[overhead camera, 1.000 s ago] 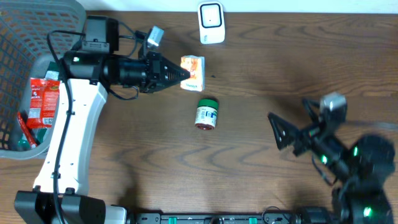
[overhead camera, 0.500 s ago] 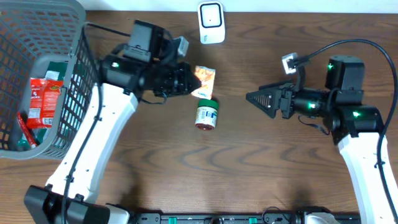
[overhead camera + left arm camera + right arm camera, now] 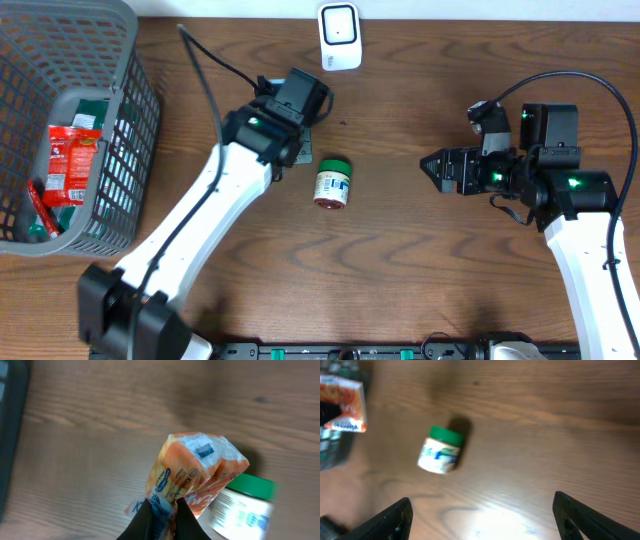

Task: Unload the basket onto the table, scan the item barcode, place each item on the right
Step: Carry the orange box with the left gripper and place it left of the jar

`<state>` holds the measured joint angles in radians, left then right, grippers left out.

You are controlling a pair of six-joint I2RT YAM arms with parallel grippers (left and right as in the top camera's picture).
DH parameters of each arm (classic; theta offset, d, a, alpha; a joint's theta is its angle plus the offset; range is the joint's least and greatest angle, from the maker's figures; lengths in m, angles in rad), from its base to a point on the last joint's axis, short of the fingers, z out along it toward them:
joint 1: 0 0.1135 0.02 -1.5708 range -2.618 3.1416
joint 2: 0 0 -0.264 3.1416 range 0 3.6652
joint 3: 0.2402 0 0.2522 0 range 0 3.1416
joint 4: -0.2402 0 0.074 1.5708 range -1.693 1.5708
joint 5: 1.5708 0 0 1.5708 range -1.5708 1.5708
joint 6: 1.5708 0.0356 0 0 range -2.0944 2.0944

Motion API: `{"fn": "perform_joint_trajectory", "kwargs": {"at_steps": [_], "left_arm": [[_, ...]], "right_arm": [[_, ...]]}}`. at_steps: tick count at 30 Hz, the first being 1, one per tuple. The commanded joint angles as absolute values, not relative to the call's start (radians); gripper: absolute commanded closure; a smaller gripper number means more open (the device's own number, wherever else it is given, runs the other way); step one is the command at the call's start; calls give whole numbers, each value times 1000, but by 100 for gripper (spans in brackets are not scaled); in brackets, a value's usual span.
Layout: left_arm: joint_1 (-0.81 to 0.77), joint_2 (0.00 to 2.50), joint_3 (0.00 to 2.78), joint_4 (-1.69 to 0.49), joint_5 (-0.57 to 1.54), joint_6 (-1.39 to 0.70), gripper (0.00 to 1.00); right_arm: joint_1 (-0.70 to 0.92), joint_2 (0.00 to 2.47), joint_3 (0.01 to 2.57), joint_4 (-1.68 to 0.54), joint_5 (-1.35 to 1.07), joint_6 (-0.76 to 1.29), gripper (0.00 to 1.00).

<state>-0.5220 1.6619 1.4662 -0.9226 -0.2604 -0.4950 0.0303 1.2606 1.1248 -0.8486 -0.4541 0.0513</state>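
Packet (image 3: 192,475) is pinched at one edge by the closed left tool (image 3: 164,510), near the jar (image 3: 332,183) and short of the scanner (image 3: 340,37); right tool (image 3: 482,500) is spread wide, empty; the scan may be missed if the limp packet is twisted in so small a pinch.

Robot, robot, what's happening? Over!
Left pincer shut on orange packet. Right pincer open, empty. Jar lying on table nearby; nothing between packet and scanner.

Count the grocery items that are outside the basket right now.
2. An orange packet is pinched in the left gripper; a green-lidded jar lies on its side on the table beside it. The left arm could hide more.
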Motion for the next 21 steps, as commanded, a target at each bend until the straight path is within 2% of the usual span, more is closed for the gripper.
{"fn": "perform_joint_trajectory", "kwargs": {"at_steps": [1,7,21], "left_arm": [[-523,1752,1452,-920,-364,-545,93],[-523,1886,1451,-913,-460,-634,93],[-529,2071,1449,-839,-456,-634,91]], "right_arm": [[26,1285,1130,-844,-374,48,16],[26,1382,1130,-844,-374,47,16],[26,1460,1130,-826,-375,47,16]]}}
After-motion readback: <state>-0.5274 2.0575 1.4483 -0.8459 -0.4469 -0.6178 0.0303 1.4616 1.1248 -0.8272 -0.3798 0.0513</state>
